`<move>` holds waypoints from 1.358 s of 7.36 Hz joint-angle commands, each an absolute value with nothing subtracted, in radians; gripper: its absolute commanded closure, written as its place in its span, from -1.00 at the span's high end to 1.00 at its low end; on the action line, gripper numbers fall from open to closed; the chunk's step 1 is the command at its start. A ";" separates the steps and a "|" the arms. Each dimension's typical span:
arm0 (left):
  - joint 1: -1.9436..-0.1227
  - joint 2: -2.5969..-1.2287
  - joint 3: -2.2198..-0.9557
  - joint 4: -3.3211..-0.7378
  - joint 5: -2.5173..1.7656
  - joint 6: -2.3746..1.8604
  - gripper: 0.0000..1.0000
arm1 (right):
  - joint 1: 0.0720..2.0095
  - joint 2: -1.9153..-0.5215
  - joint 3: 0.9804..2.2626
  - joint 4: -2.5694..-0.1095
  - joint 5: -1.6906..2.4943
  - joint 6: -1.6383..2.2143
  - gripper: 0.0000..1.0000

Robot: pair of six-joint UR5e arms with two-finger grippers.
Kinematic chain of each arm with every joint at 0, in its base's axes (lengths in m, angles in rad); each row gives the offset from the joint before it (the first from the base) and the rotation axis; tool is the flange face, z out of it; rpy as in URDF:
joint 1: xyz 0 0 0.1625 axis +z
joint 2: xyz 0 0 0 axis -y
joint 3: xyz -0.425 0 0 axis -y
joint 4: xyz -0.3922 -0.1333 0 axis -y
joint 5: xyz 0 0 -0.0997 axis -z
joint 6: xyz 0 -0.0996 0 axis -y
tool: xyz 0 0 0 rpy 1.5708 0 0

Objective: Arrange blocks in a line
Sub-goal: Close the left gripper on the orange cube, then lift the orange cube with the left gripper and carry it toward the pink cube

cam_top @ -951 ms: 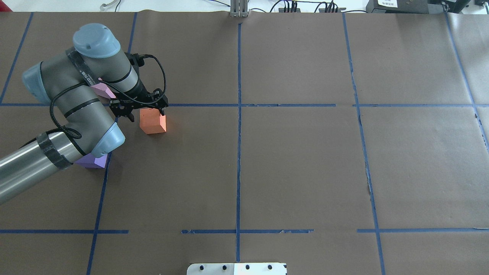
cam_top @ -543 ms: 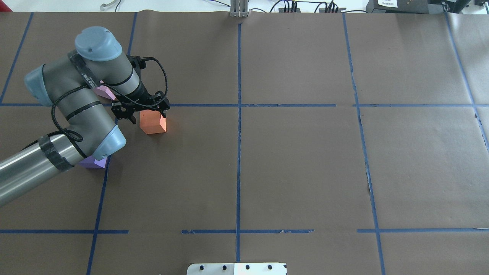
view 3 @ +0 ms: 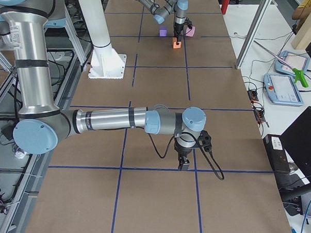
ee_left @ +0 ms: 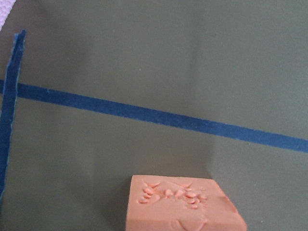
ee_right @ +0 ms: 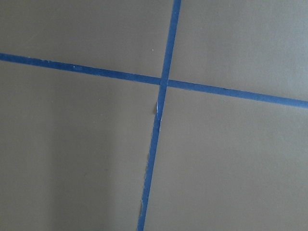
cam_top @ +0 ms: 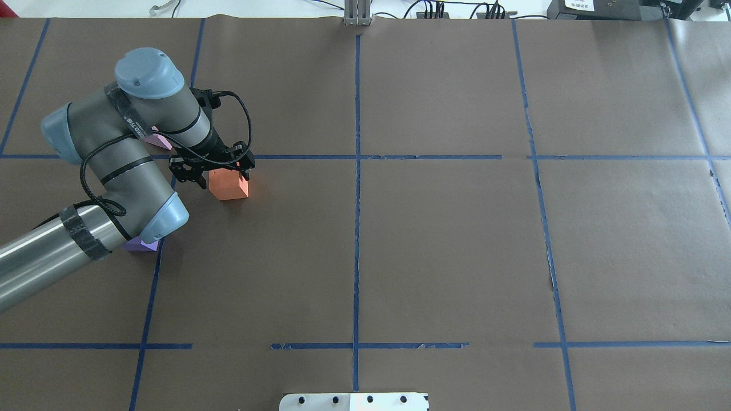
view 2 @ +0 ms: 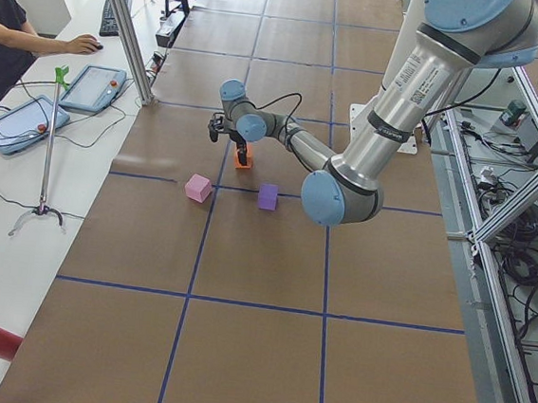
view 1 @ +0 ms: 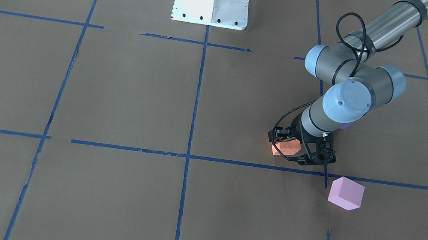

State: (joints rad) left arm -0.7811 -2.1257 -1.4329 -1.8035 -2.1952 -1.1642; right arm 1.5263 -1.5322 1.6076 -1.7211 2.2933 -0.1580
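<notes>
The left tool (cam_top: 221, 173) hangs low over the orange block (cam_top: 228, 186) with its jaws spread, one finger on each side of the block and neither pressing it. The block rests flat on the brown surface (cam_top: 445, 245), just on the robot's side of a blue tape line (cam_top: 302, 157). The wrist view shows its dented side face at the bottom edge.

The pink block (view 1: 346, 193) and the purple block (view 2: 267, 197) sit apart from each other, with the orange one set off to the side of the row they form. So the step in hand looks like taking hold of the orange block to bring it into that row.

To do it well, the tool should settle until the fingers reach the block's mid-height. The block should be centred between them and the fingers square to two opposite faces. Then close gently, since the foam looks soft and dents easily. Lift only a little, and keep the arm's bulky joints clear of the two blocks close beneath them.

The right tool (view 3: 184, 164) hovers over bare surface far away; its jaws stand open.
</notes>
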 commanded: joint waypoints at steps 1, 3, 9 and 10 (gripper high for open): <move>-0.784 -2.126 -1.439 -1.807 -2.195 -1.169 -0.53 | 1.526 -1.532 1.608 -1.721 2.293 -0.158 1.00; -0.900 -2.108 -1.567 -1.685 -2.204 -1.154 -0.96 | 1.526 -1.532 1.608 -1.721 2.293 -0.158 1.00; -1.104 -1.840 -1.911 -1.343 -2.265 -0.575 -0.96 | 1.526 -1.532 1.608 -1.721 2.293 -0.158 1.00; -1.098 -1.816 -1.840 -1.458 -2.278 -0.589 -0.96 | 1.525 -1.532 1.608 -1.721 2.293 -0.158 1.00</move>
State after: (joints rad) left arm -1.0974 -1.8654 -1.8931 -1.3528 -2.2508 -0.5996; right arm 1.5259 -1.5322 1.6076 -1.7211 2.2933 -0.1580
